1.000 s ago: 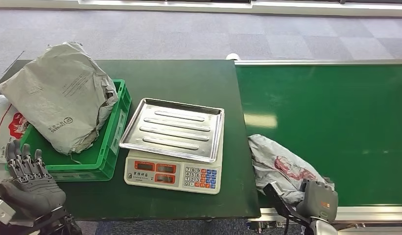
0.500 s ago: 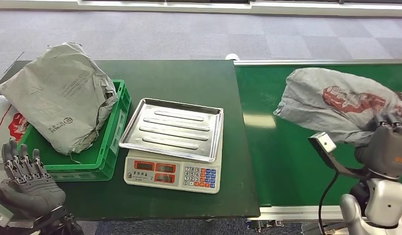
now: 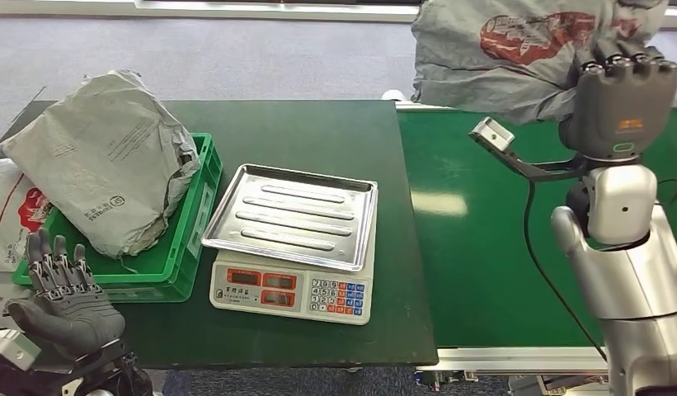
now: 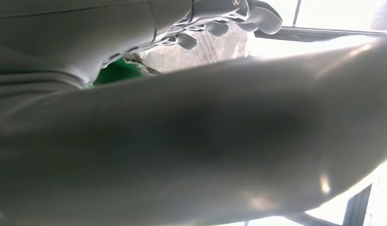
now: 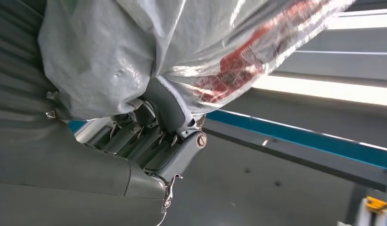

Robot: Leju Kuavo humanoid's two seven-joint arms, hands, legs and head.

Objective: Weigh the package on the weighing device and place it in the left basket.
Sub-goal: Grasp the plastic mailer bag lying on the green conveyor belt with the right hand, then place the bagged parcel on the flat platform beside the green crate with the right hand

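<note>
Grey carpet tiles (image 3: 335, 58) run behind a dark green table (image 3: 318, 132), which meets a green conveyor belt (image 3: 500, 239) on the right. On the table sits a scale (image 3: 292, 247) with a ribbed steel tray on top, three red displays and a keypad of white, blue and orange keys on its front; the small print beside the displays is too fine to read. Just beside it on the left stands a green basket (image 3: 190, 239), and a large grey mailing bag (image 3: 100, 161) lies across it, overhanging its rim. That bag carries lines of small print and a round logo with a word like "EXPRESS", only partly legible. A white bag with a red mark (image 3: 13, 219) lies at the table's left edge, touching the basket.

The package (image 3: 516, 45), a crumpled grey plastic bag with a red printed design whose writing cannot be made out, is lifted high above the belt's far edge, well apart from the scale. The right hand (image 3: 619, 95) grips it, fingers closed into the plastic; in the right wrist view the thumb (image 5: 170, 110) presses into the package (image 5: 135, 52) from below.

The left hand (image 3: 67, 301) hovers at the table's near left corner, holding nothing, its fingers (image 3: 54, 260) straight, slightly apart and pointing up toward the basket.
</note>
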